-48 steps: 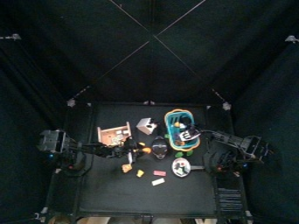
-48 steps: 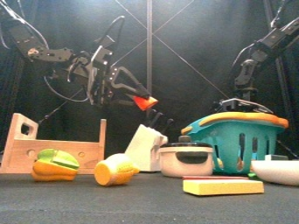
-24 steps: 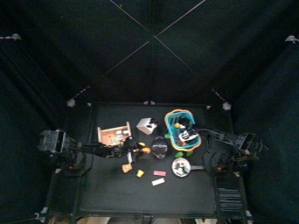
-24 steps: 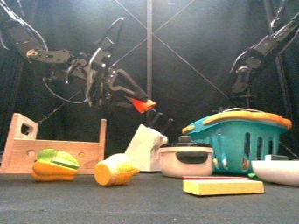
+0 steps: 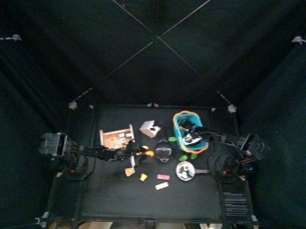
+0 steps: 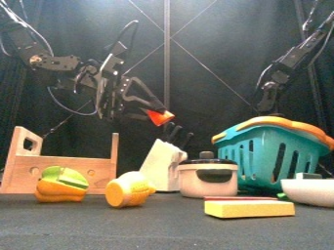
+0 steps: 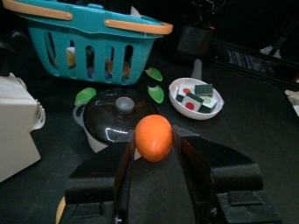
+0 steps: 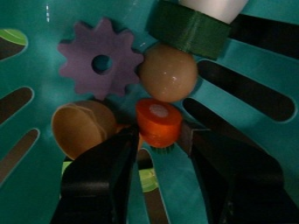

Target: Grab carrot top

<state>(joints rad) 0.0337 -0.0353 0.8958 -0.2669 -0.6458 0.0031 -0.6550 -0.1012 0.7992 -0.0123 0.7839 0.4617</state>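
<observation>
The carrot top (image 8: 160,122), an orange-red stub with a green collar, lies inside the teal basket (image 6: 271,154). It rests beside an egg (image 8: 170,73) and a purple gear (image 8: 98,59). My right gripper (image 8: 160,133) reaches down into the basket, shut on the carrot top, with one jaw against each side of it. In the front view the basket rim hides those jaws. My left gripper (image 7: 153,147) hangs above the table's left middle, shut on an orange carrot piece (image 6: 162,115).
A lidded pot (image 6: 206,178), a white knife block and a wooden stand (image 6: 39,166) stand in a row. Two yellow-green fruits (image 6: 59,183) and a yellow sponge (image 6: 248,208) lie near the front. A white bowl (image 7: 193,92) sits right of the pot.
The basket has tipped and slid a little to the right, and the right arm has shifted with it. The left arm and its carrot piece have stayed still.
</observation>
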